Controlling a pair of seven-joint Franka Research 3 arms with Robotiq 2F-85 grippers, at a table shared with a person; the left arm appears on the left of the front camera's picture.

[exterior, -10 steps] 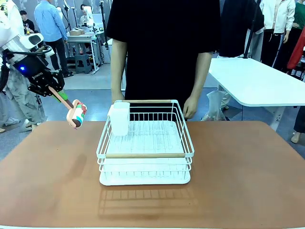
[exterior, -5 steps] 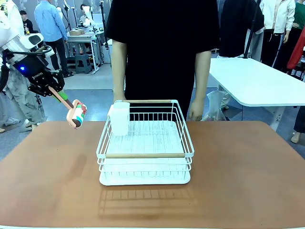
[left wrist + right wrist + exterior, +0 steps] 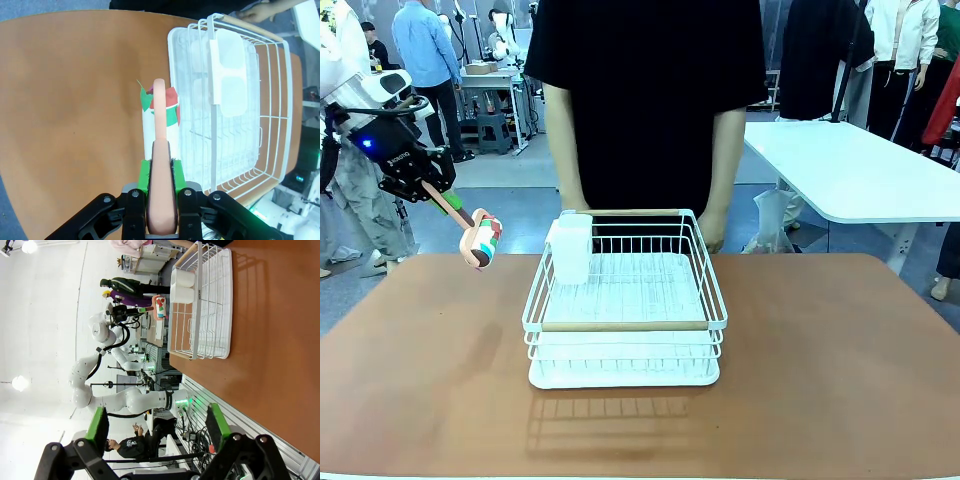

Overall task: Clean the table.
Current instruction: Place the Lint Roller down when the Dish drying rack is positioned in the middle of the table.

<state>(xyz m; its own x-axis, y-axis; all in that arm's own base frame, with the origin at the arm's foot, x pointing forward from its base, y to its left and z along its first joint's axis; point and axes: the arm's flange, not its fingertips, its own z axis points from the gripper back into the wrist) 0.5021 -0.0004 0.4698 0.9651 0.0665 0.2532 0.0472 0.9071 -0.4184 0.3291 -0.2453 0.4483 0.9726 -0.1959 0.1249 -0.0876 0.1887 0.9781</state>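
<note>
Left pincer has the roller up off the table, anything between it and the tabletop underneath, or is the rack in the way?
Nothing visible under the roller: bare table below the left pincer. The rack stands beside it, mid-table.

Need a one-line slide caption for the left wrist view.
Left gripper holds a roller above the table, beside the rack.

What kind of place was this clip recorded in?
Probably a robotics lab or demo hall, not a home. Behind the brown table with its dish rack stand a workbench with gear and a white table; the right wrist view shows cabling and equipment racks.
</note>
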